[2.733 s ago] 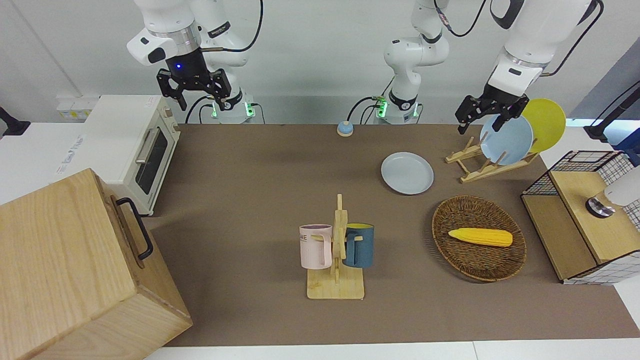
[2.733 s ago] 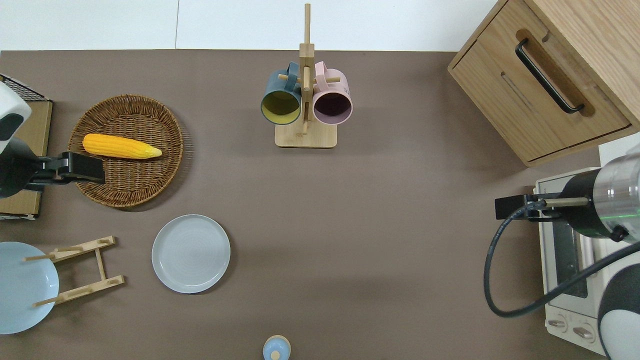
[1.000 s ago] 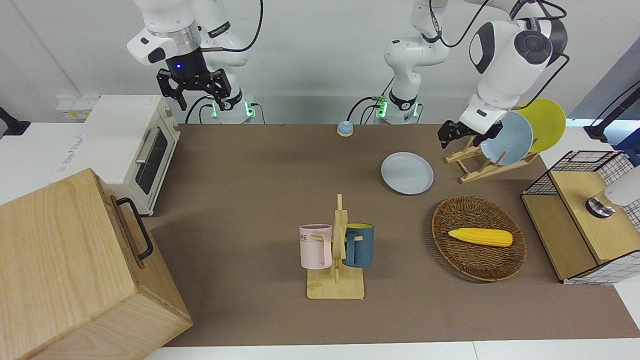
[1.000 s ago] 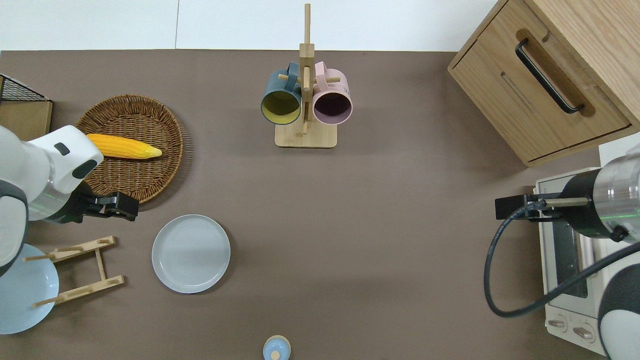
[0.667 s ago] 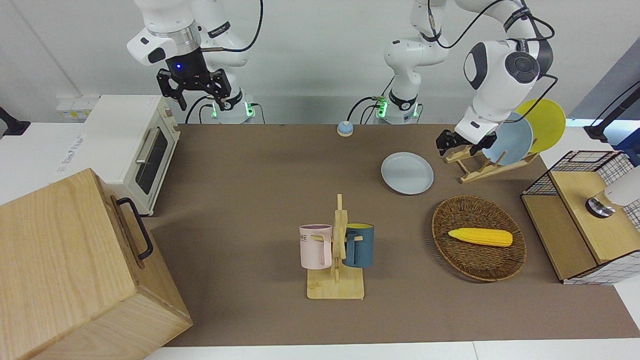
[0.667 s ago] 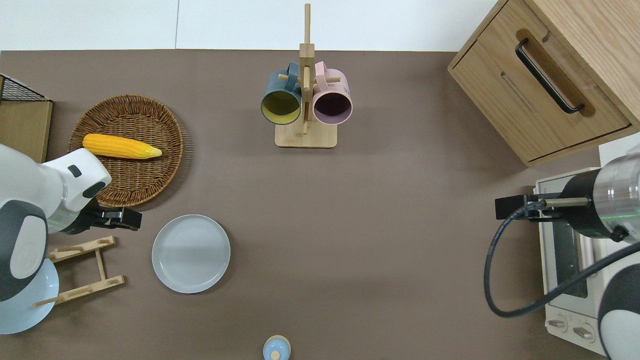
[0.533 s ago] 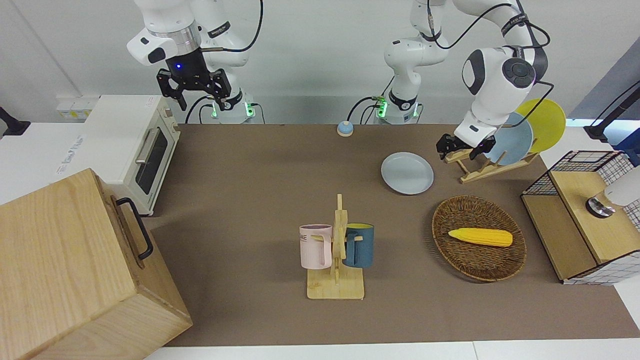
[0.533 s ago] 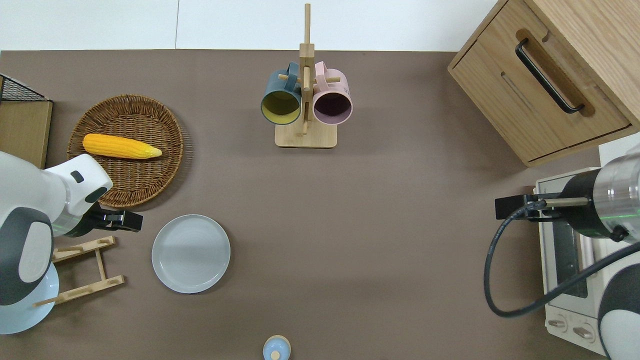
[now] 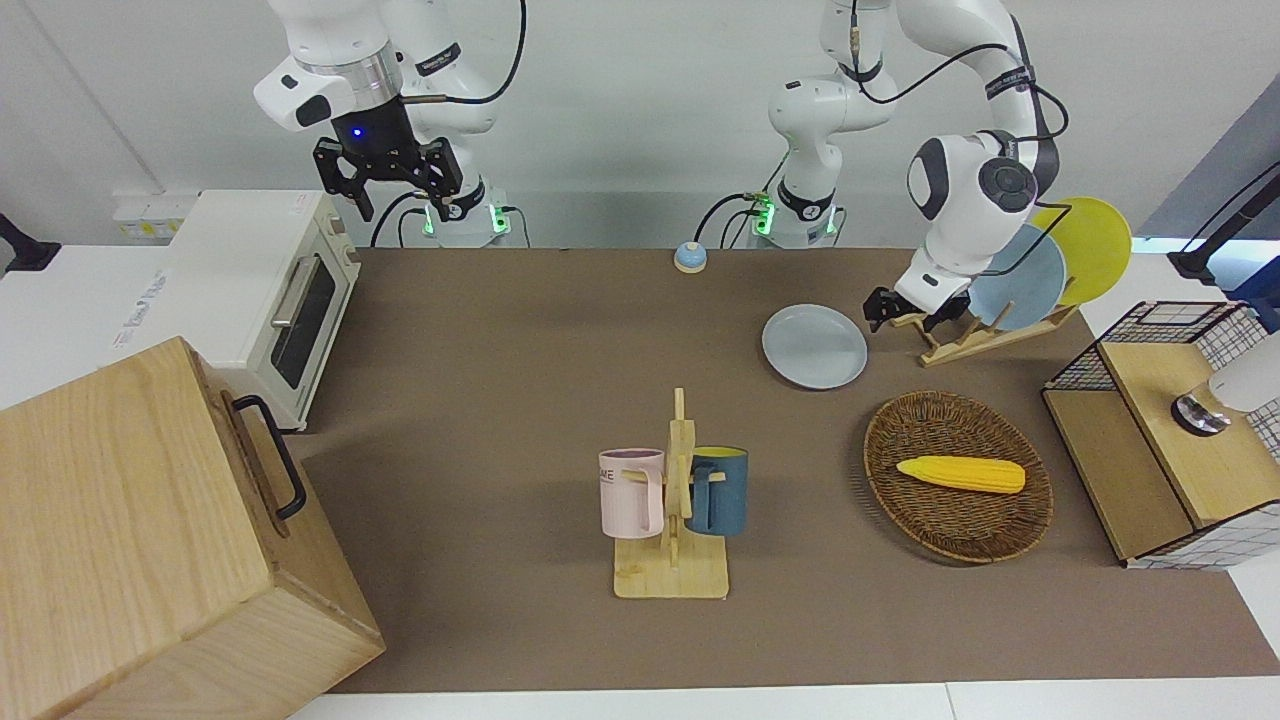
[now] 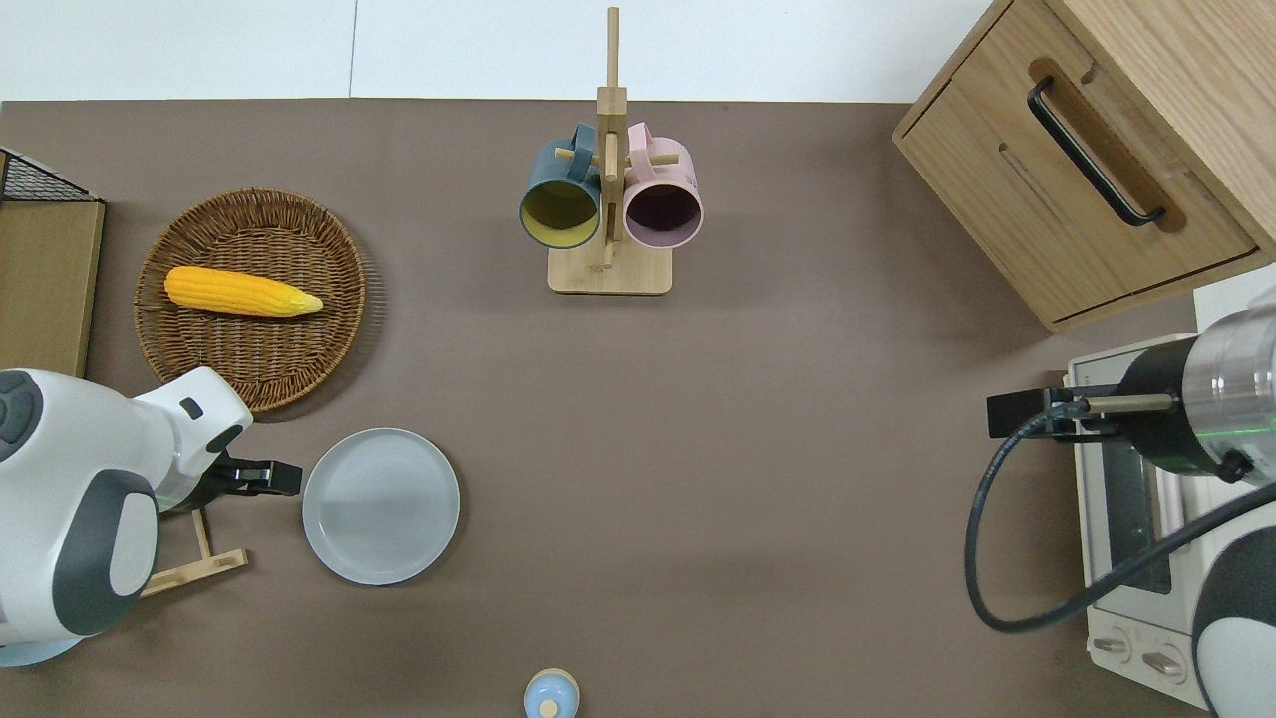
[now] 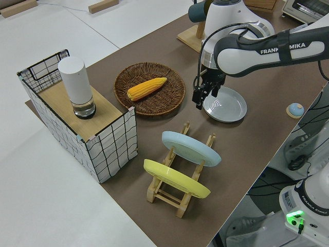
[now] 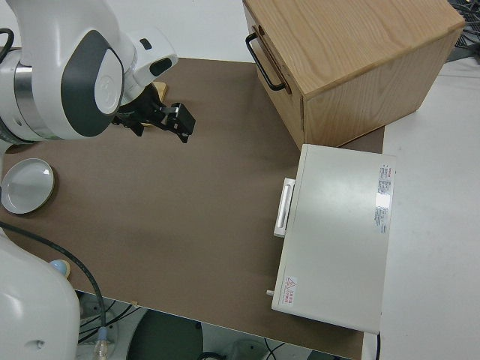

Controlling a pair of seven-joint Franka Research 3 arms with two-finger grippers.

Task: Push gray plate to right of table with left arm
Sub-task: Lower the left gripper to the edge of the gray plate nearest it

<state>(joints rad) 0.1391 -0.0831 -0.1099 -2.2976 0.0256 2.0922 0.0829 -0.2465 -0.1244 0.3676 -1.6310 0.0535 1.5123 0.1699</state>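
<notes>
The gray plate [image 9: 814,346] [image 10: 381,506] [image 11: 224,104] lies flat on the brown table [image 9: 500,400], toward the left arm's end. My left gripper [image 9: 905,315] [image 10: 274,477] [image 11: 204,98] is still coming down near the plate's rim, on the side toward the left arm's end, between the plate and the wooden dish rack [image 9: 960,335]. Its fingers stand apart with nothing between them; they do not touch the rim yet. My right gripper [image 9: 405,205] [image 10: 1017,414] is parked, open and empty.
The dish rack holds a sky-blue plate [image 9: 1020,280] and a yellow plate [image 9: 1090,245]. A wicker basket [image 9: 940,540] with a corn cob lies farther from the robots. A mug tree [image 9: 672,520] stands mid-table. A bell [image 9: 690,257], a toaster oven [image 9: 265,290] and a wooden cabinet [image 9: 150,540] are also here.
The left arm swung down from over the basket and rack and its gripper is still coming down near the gray plate. The plate has not moved. The right arm stayed still.
</notes>
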